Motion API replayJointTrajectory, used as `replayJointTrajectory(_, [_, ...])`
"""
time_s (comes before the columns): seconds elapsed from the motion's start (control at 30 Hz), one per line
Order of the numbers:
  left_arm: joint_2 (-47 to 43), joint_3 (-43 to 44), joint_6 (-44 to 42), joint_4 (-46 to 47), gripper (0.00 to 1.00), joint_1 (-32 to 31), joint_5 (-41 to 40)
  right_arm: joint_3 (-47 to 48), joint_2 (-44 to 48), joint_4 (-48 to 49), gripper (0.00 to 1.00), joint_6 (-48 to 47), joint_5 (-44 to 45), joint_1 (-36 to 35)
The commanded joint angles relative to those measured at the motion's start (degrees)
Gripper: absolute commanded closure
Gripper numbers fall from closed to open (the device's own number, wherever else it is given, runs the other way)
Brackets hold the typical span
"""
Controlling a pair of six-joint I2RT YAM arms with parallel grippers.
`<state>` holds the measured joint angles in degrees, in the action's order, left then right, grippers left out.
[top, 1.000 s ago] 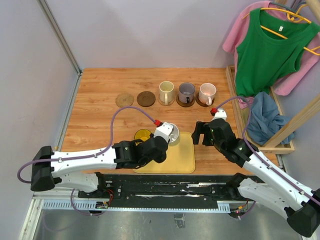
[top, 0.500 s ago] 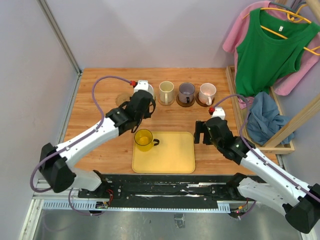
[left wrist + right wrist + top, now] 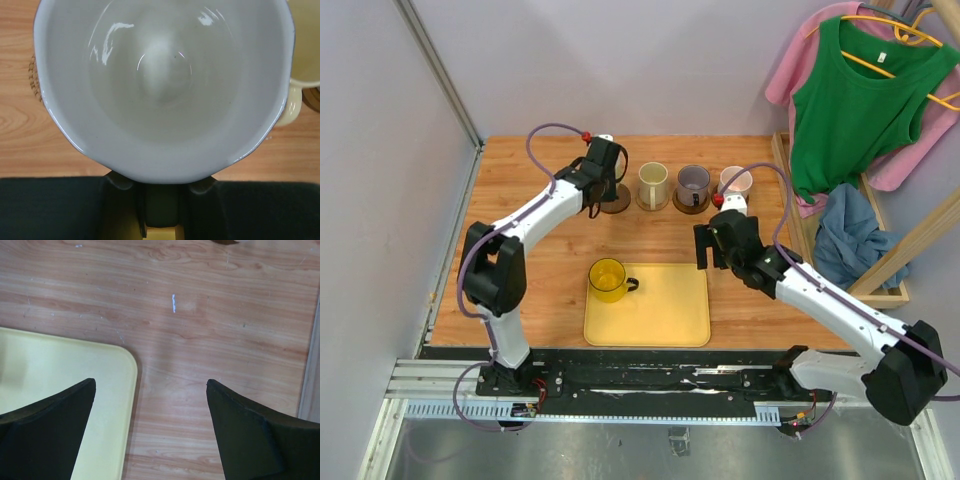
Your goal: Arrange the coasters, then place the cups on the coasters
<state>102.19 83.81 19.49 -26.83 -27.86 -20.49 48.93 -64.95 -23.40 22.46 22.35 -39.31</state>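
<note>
Top view: the left gripper [image 3: 605, 178] has swung away from the tray [image 3: 670, 325] in the last second. It has carried the white mug [image 3: 160, 85] to the back row of the worktop [image 3: 520, 260]. It now sits over the dark coaster [image 3: 616, 204], just left of the cream mug [image 3: 653, 184].

Left wrist view: the white mug's open mouth fills the frame, and the gripper is clamped on its handle. A sliver of woven coaster edge peeks out at the mug's left side. The cream mug's handle shows at the right edge. Whether the white mug already rests on the coaster or hangs just above it cannot be told.

The right gripper [image 3: 150, 432] has drifted a little toward the back. Its jaws are spread wide and hold nothing, above bare worktop just past the tray's corner.

The cream mug, the grey mug [image 3: 693, 184] and the pink mug [image 3: 735, 181] each stand on a coaster in the row. The yellow mug [image 3: 608, 279] stands alone on the tray's left end.

This looks like the fourth mug's placement, close to release. After that only the yellow mug remains. The tan coaster, seen a moment ago left of the dark one, is now hidden under the left arm.
</note>
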Motion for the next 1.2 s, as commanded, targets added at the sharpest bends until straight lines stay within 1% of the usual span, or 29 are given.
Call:
replayJointTrajectory(0.0, [4.73,8.70,-0.28,1.80,1.00,1.58,2.52,3.62,-2.12,2.01,0.07,-3.19,0.14,1.81])
replayJointTrajectory(0.13, [9.48,12.52,0.25,0.86,0.99,2.24,3.76,3.90,-3.13,3.10,0.06,-3.27,-2.70,3.05])
replayJointTrajectory(0.3, [11.98,12.45,1.09,0.73,1.00,2.51,4.41,3.81,-4.13,3.33,0.06,-3.38,-4.09,3.98])
replayJointTrajectory(0.53, [13.27,11.46,1.86,0.33,0.99,2.79,4.06,3.88,-5.06,3.86,0.06,-3.10,-6.09,5.06])
replayJointTrajectory(0.83, [13.12,9.00,2.55,2.02,0.99,3.31,3.09,3.38,-5.84,4.31,0.06,-2.48,-8.27,5.69])
replayJointTrajectory(1.17, [13.47,8.65,2.82,2.95,0.99,3.69,3.63,3.72,-6.83,4.33,0.06,-2.00,-9.77,6.07])
